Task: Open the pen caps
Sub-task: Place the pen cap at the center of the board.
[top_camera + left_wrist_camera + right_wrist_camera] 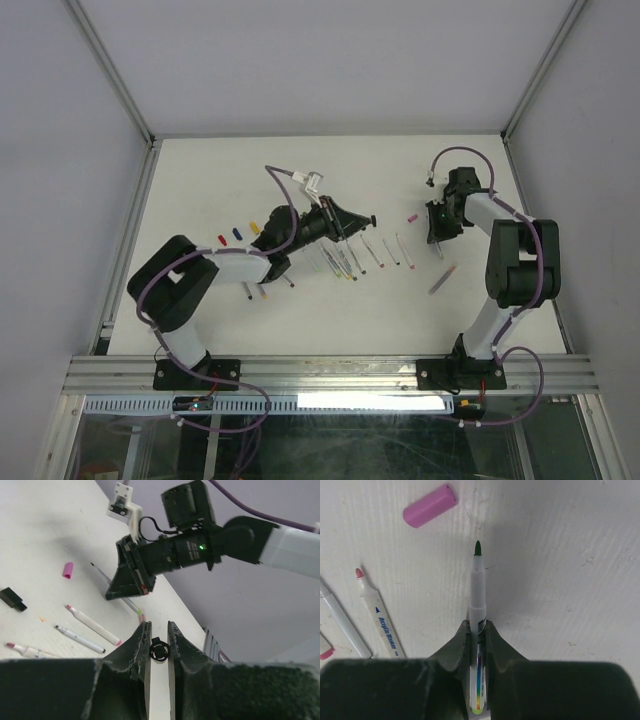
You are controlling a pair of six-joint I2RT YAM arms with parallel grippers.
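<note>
Fingers on my right arm [478, 626] are clamped on a pen with a green tip [478, 587]. Fingers on my left arm [159, 627] are nearly together, with just a thin gap. They pinch what looks to me like a dark cap [159, 653] seen from its end, but I cannot be sure.

The white bench [200, 180] carries all the rest. A row of pens [360, 255] lies in the middle, between my two arms. The ones I can see up close have bare tips, so I think their caps are off. One more pen [441, 278] lies alone near my right arm. It is too small to tell if it has a cap. A few small things [262, 292] lie by my left arm, and I cannot tell what they are.

I think most of the job is done. The green pen is open. The lone pen and those small things may be what is left.

The pen caps are tiny and short, like little bullets. A red cap [221, 239], a blue cap [237, 233] and a yellow cap [254, 227] lie in a line on the left of the bench. A pink cap [429, 506] lies on its side near the green tip, not touching it.
</note>
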